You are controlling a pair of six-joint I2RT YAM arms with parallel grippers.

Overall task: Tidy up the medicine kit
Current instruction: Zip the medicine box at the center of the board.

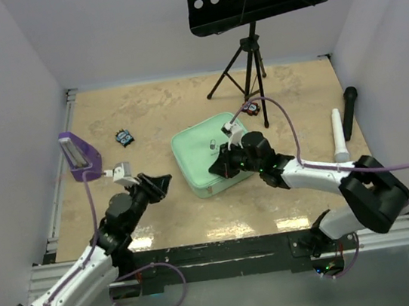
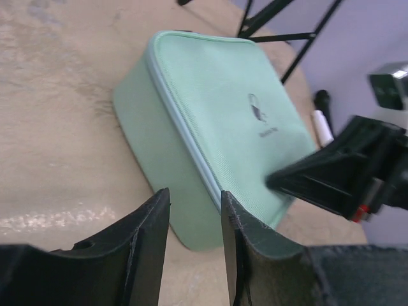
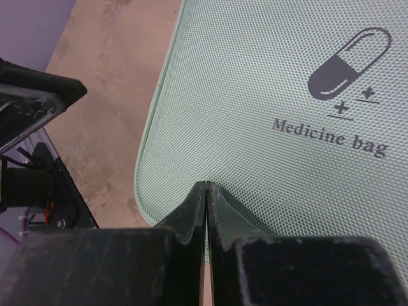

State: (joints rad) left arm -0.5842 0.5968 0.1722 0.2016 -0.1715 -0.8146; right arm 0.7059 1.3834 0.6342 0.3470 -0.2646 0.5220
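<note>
The medicine kit (image 1: 203,153) is a mint-green square soft case lying in the middle of the table with its lid down. The lid's pill logo and the words "Medicine bag" face up (image 3: 347,64). My right gripper (image 1: 219,168) (image 3: 206,185) is shut, its tips pressed together over the lid near the case's front corner, and nothing shows between them. My left gripper (image 1: 164,180) (image 2: 194,199) hangs open just left of the case (image 2: 217,83), pointing at its near corner without touching it. Nothing lies between its fingers.
A purple stand (image 1: 79,155) sits at the far left. Two small dark items lie on the table, one at the left (image 1: 124,138) and one behind the case (image 1: 252,107). A music stand's tripod (image 1: 248,55) is at the back. At the right lie a white cylinder (image 1: 338,134) and a black microphone (image 1: 349,111).
</note>
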